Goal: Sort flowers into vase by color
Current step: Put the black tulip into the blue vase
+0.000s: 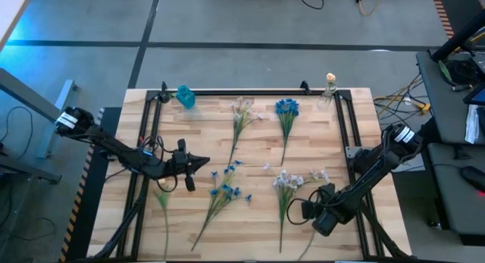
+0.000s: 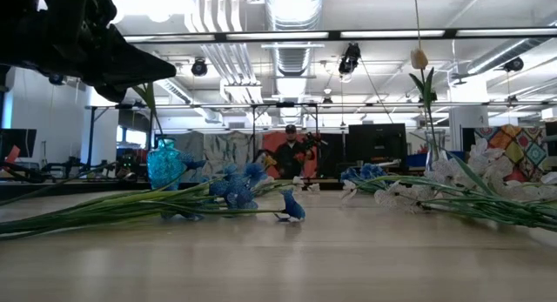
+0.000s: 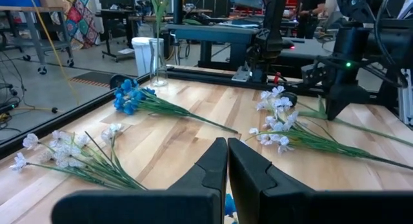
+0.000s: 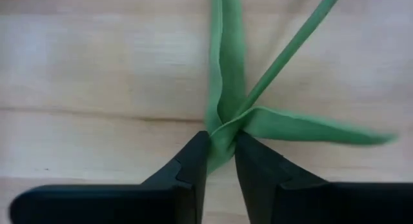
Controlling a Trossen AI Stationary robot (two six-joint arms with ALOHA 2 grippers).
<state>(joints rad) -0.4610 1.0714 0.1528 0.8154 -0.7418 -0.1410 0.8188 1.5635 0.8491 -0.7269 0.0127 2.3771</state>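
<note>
The right end effector is low over the near right of the counter, its fingers nearly together around the green stem of a separate broad-leaved flower, pinching at the leaf joint. Judging by this, the grip should seat fully on the stem, not only the leaves, before any lift. The left end effector, fingers together and empty, hangs over the counter's left. More blue flowers lie farther off. A blue vase and a clear vase stand at the far edge. Beyond is a workshop with a person.
</note>
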